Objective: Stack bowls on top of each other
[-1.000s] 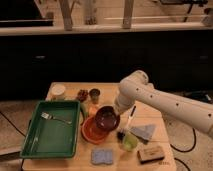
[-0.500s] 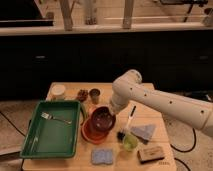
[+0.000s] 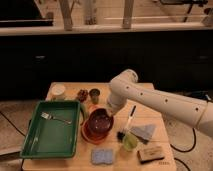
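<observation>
The reddish-brown bowl point(image 3: 99, 123) is held above the orange bowl point(image 3: 88, 136), mid-table point(image 3: 125, 160), right of the green tray point(image 3: 35, 145). The claw point(image 3: 108, 115) hangs at its far-right rim, probably bringing it over; it is shut, likely pinching the rim.

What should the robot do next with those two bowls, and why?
Probably bring the bowl over the orange bowl's middle, lower it in, then let go: the claw sits at the back rim of the reddish-brown bowl, which is still held up over the orange bowl.
</observation>
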You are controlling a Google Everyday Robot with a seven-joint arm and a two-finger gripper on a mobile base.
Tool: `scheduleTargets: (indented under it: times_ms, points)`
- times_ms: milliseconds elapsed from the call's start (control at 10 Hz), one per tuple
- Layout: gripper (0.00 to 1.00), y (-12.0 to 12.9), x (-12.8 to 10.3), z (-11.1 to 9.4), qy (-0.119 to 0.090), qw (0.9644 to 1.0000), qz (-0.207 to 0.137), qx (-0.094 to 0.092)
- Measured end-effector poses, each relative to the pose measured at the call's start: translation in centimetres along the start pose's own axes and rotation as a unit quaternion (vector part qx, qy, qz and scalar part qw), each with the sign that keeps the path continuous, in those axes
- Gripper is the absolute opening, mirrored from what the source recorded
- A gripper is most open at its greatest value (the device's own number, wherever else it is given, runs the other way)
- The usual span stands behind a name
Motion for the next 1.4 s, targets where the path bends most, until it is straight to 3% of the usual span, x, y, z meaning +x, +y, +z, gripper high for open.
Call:
scheduleTargets:
  times_ms: [600, 1400]
  points:
    - [0.01, -0.8, 1.1, 1.2, -0.02, 0.9995, -0.023, 0.011]
    - [0.01, -0.8, 1.8, 2.6, -0.035, 0.9987, -0.026, 0.028]
